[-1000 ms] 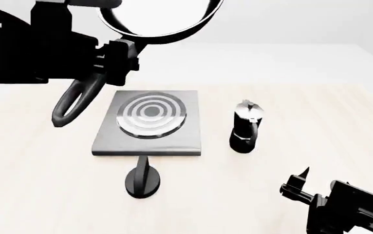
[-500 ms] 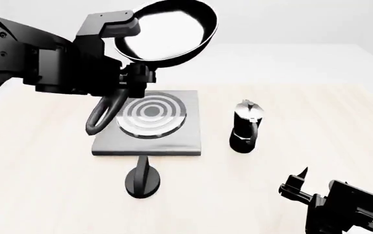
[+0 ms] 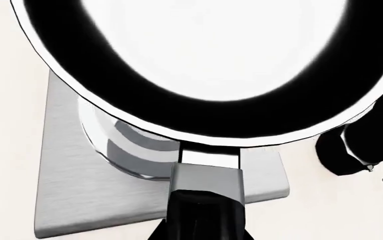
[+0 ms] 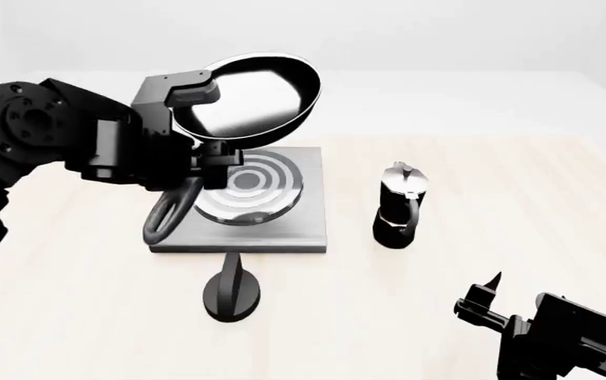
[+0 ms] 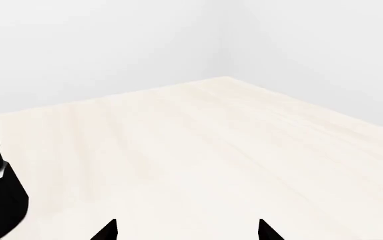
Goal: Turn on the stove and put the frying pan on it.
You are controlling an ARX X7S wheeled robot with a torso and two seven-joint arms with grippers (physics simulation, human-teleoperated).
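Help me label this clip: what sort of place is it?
Probably a bare simulated kitchen tabletop: a stove with its knob, a frying pan and a moka pot on a pale wooden table.

A pale, light-wood tabletop (image 4: pixel 514 182) with faint grain fills most of the head view and ends in a straight far edge. Behind it rise plain, off-white walls (image 5: pixel 111 40); 2 of them meet in a corner in the right wrist view. The light is soft and even, with weak shadows.
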